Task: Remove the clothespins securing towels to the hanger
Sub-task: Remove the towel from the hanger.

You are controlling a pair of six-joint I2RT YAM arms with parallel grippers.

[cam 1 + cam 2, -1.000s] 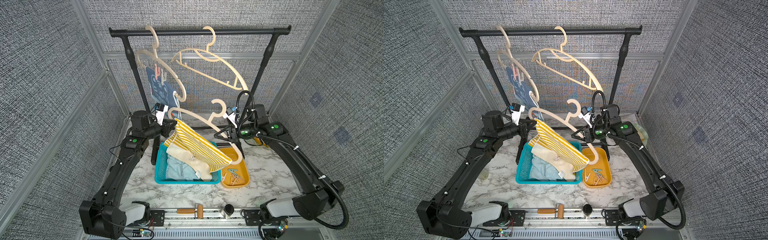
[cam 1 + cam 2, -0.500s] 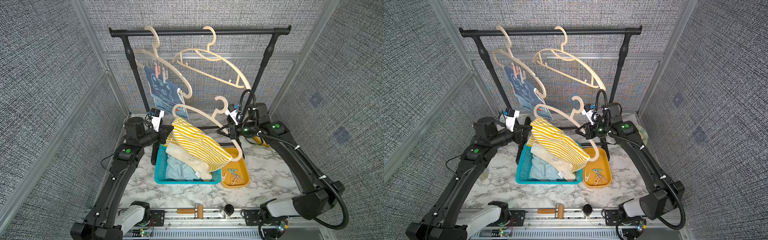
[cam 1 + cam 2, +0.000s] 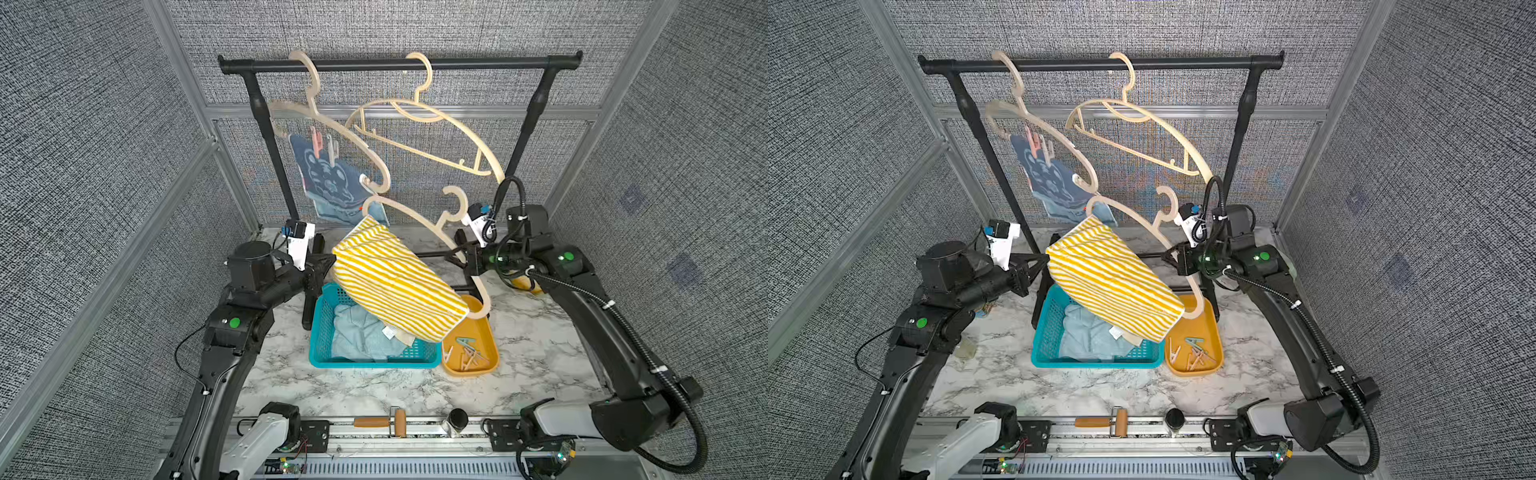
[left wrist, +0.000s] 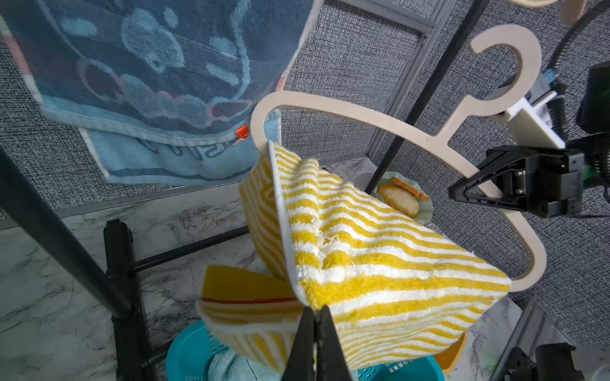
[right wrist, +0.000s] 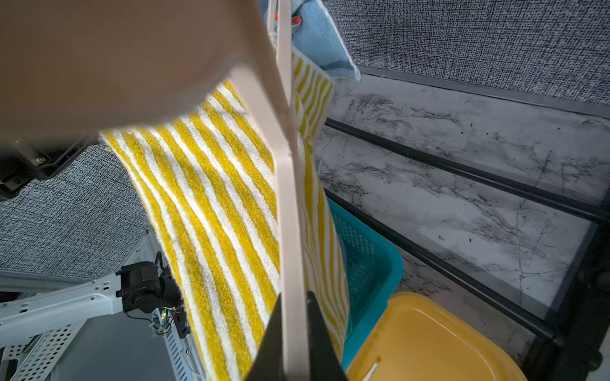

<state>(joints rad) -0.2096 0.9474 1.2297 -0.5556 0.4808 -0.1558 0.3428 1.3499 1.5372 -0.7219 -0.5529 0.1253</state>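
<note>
My right gripper [image 3: 454, 254] [image 5: 293, 305] is shut on the shoulder of a beige hanger [image 3: 419, 220], held in the air off the rack. A yellow-and-white striped towel [image 3: 395, 282] [image 4: 379, 250] lies over this hanger. My left gripper [image 3: 330, 264] [image 4: 315, 316] is shut on the towel's edge. No clothespin shows on it. A dark blue towel [image 3: 328, 183] hangs from the left hanger on the rack, pinned by a pink clothespin [image 3: 316, 143] and a pale clothespin [image 3: 331, 145]. The aqua towel [image 3: 357, 332] lies in the teal basket [image 3: 374, 363].
An orange tray [image 3: 492, 357] with several loose clothespins sits right of the basket. An empty hanger [image 3: 428, 129] hangs on the black rack bar [image 3: 399, 63]. The rack's feet cross the marble table [image 3: 540, 345]. A small plate of toy food [image 4: 406, 198] stands behind the right arm.
The right gripper has carried the hanger slightly up and to the right. The striped towel now stretches flatter between both grippers. The left arm's elbow has drawn back, and the blue towel's hanger has swung right.
</note>
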